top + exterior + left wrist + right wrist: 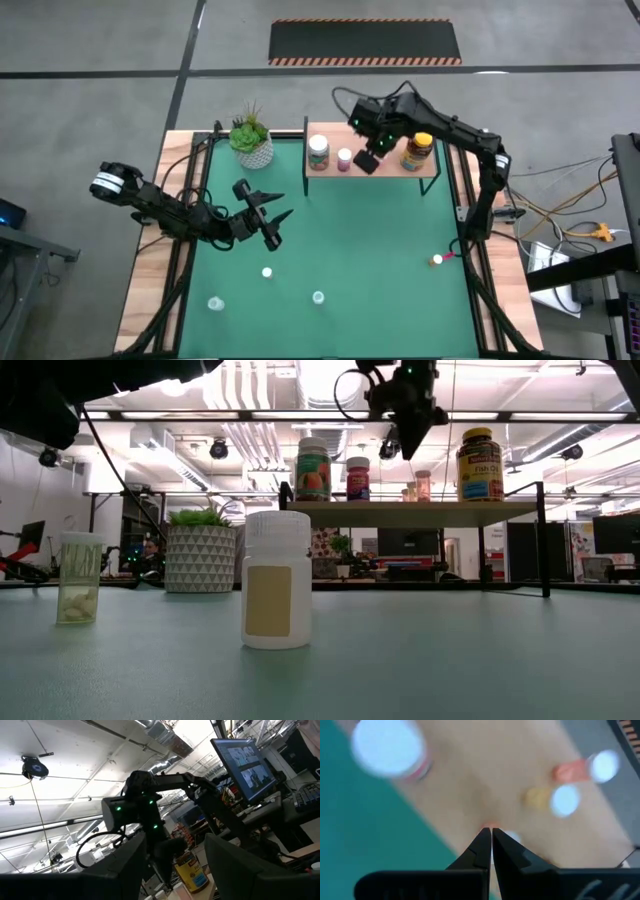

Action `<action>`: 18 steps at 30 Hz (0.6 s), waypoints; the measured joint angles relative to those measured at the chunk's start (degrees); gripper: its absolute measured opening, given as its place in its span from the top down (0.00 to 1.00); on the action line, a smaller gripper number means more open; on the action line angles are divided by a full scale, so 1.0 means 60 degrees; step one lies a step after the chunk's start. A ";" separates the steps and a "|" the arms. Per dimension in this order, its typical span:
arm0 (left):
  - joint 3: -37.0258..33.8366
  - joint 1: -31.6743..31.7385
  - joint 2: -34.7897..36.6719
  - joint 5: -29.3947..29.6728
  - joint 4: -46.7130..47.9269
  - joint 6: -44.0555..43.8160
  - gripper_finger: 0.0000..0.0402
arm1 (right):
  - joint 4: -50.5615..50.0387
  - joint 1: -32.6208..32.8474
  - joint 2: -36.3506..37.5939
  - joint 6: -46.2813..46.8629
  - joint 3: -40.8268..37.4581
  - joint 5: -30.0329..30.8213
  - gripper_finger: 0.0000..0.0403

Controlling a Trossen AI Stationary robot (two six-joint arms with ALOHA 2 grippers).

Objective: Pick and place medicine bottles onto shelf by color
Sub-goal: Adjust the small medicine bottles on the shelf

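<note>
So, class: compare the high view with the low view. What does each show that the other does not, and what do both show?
Only the high view shows the left gripper open above the green mat, a small bottle near the mat's right edge, and the right arm's whole reach.

Only the low view shows labels: the white bottle with its tan label and a clear vial.

Both show the shelf, the potted plant, the yellow-lidded jar and the shut right gripper over the shelf.
</note>
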State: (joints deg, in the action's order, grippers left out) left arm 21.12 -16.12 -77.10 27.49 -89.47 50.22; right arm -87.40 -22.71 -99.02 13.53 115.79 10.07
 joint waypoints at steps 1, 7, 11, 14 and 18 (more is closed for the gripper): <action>0.0000 0.0000 0.0000 0.0000 0.0000 -0.0001 0.54 | -0.0159 0.0142 0.0000 0.0121 -0.0008 0.0010 0.98; 0.0000 0.0000 -0.0002 0.0000 0.0000 -0.0001 0.54 | -0.0448 0.0538 0.0000 0.0625 -0.0333 0.0406 0.98; 0.0000 0.0000 0.0000 0.0000 0.0000 -0.0001 0.54 | -0.0416 0.0555 -0.0010 0.0652 -0.0502 0.0806 0.98; 0.0000 0.0001 0.0000 0.0000 0.0000 -0.0001 0.54 | -0.0377 0.0544 -0.0026 0.0726 -0.0654 0.1122 0.98; 0.0000 0.0000 0.0000 0.0000 0.0002 -0.0001 0.54 | -0.0365 0.0537 -0.0026 0.0788 -0.0883 0.1139 0.98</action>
State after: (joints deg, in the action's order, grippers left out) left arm 21.12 -16.12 -77.10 27.49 -89.46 50.22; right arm -89.59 -19.49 -99.18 18.26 110.49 16.91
